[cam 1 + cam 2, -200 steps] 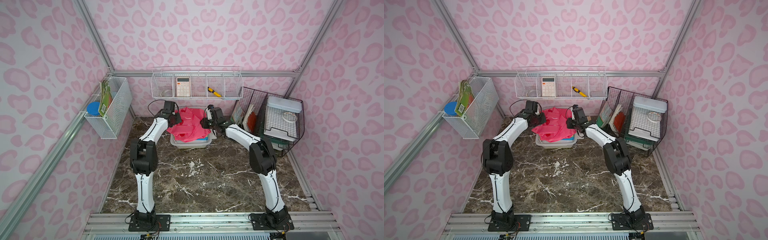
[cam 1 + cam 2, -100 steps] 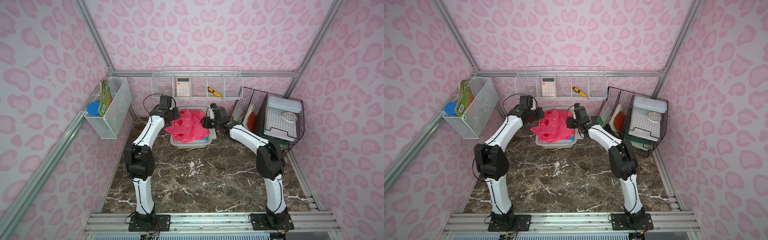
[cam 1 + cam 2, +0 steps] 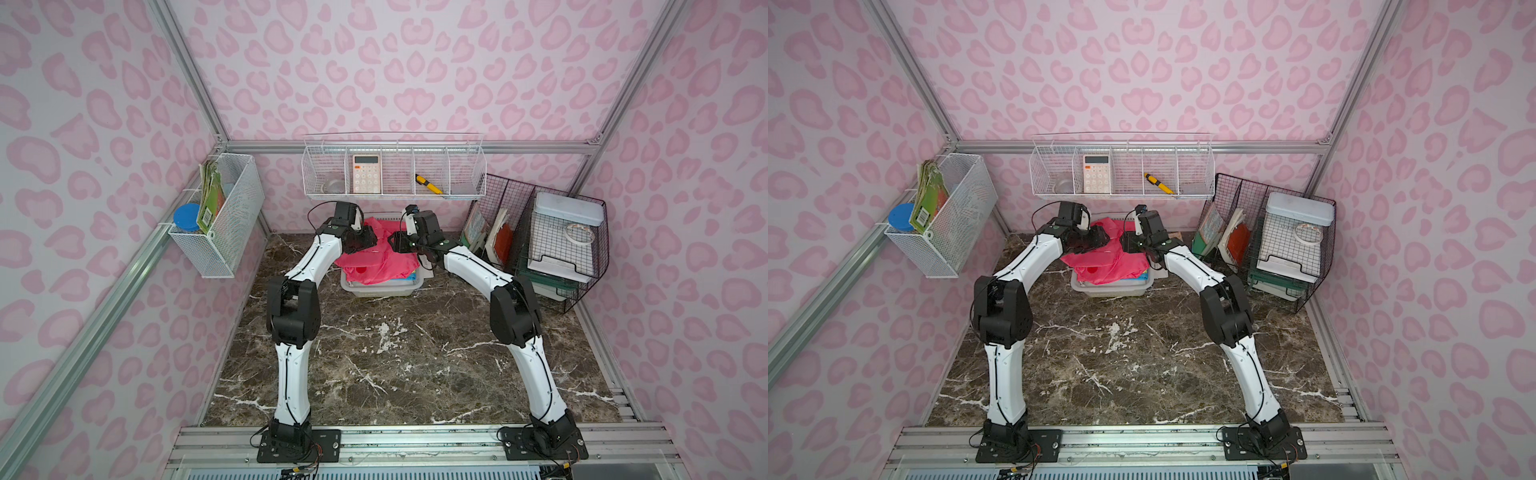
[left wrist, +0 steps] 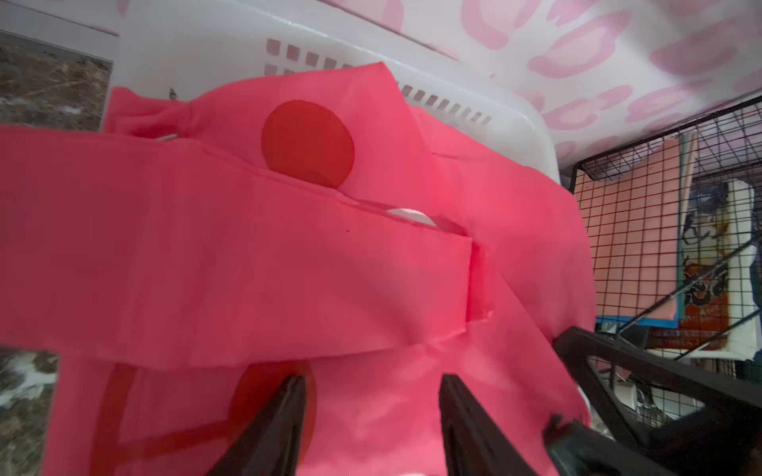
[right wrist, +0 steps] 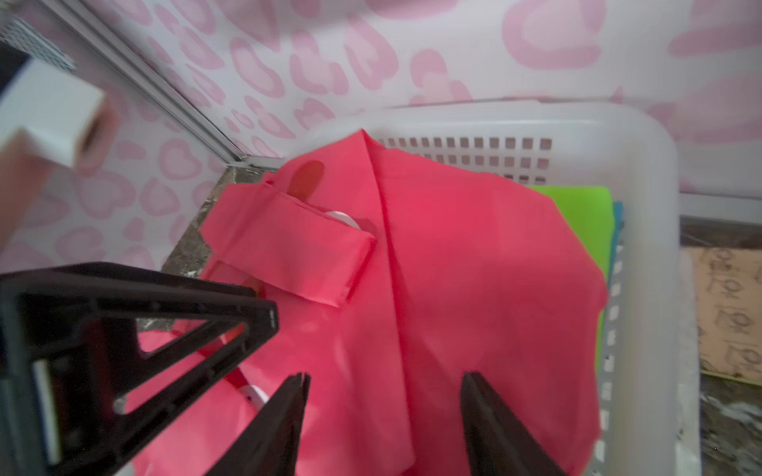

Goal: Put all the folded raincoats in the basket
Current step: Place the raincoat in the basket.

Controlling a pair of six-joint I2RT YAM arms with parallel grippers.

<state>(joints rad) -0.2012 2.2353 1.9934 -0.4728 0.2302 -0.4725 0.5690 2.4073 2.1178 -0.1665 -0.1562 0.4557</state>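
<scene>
A: What is nearest?
B: The dark marble table [image 3: 395,353], bare in front. Both arms rise from their bases there and reach toward the back wall.
A: And the left gripper [image 4: 371,383]?
B: Released. Its jaws stand apart just above the raincoat [image 4: 288,268], with nothing pinched between them.
A: The right gripper [image 5: 385,379]?
B: The same: jaws spread over the pink cloth, holding nothing. The two grippers face each other across the raincoat, close together.
A: So where is the raincoat?
B: It lies in the basket [image 5: 643,165], on top of a green sheet [image 5: 577,214]. The cloth is loosely folded, and one fold hangs out over the rim on the left arm's side. In both top views the basket sits on the table near the back wall.
A: What is beyond it?
B: A black wire rack [image 3: 540,232] stands near it on the right arm's side. On the back wall a white wire shelf [image 3: 395,183] holds a calculator [image 3: 366,173].
</scene>
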